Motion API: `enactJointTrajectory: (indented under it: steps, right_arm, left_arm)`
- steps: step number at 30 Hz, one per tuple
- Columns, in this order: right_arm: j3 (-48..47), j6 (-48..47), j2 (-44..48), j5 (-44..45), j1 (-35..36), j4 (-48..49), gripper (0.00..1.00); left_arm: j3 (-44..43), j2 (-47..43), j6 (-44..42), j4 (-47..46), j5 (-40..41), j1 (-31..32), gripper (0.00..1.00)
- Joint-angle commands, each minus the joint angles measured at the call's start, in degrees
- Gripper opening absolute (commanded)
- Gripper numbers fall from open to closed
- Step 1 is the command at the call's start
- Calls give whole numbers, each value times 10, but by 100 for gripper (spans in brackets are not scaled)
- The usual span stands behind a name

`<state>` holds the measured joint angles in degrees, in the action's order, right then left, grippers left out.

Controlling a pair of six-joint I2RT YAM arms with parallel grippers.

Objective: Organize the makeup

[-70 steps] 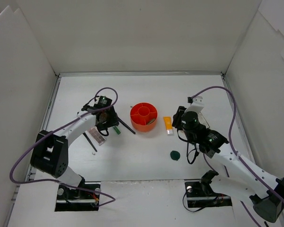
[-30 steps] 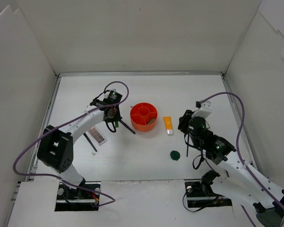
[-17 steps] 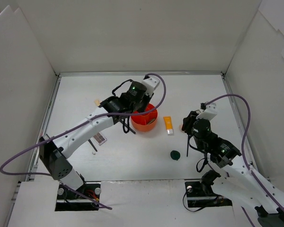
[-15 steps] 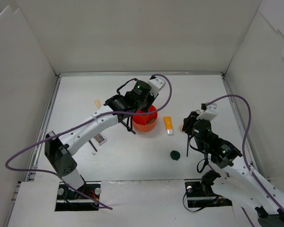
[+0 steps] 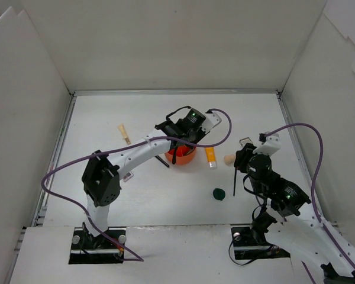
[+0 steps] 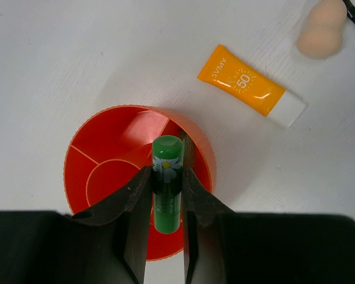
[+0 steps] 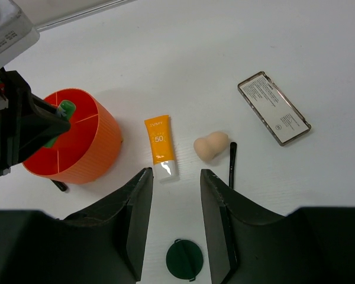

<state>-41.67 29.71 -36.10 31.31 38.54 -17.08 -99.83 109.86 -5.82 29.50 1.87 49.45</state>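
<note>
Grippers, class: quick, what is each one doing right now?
Left gripper: closed on the green tube.
Right gripper: open, holding nothing.

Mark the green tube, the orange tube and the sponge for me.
green tube (image 6: 167,180): left wrist view, on the label at mid-body.
orange tube (image 6: 241,83): left wrist view, on the printed orange body.
sponge (image 7: 210,147): right wrist view, on the middle of its beige surface.

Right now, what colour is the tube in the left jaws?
The tube is green, with a flower mark; clearest in left wrist view.
</note>
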Motion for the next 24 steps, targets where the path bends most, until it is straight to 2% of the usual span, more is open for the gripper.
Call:
enactJointTrajectory:
  steps: [1, 12, 19, 24]
  right_arm:
    - [-10, 3, -6, 29, -4, 10, 35]
    - [-8, 11, -7, 31, -4, 2, 36]
    - [-9, 12, -18, 30, -3, 2, 36]
    - [-7, 12, -18, 30, -5, 2, 36]
  left_arm:
    - [-5, -29, 2, -48, -9, 3, 0]
    - [34, -20, 25, -78, -1, 3, 3]
    - [51, -25, 31, -80, 13, 3, 14]
    - [61, -28, 30, -83, 18, 3, 18]
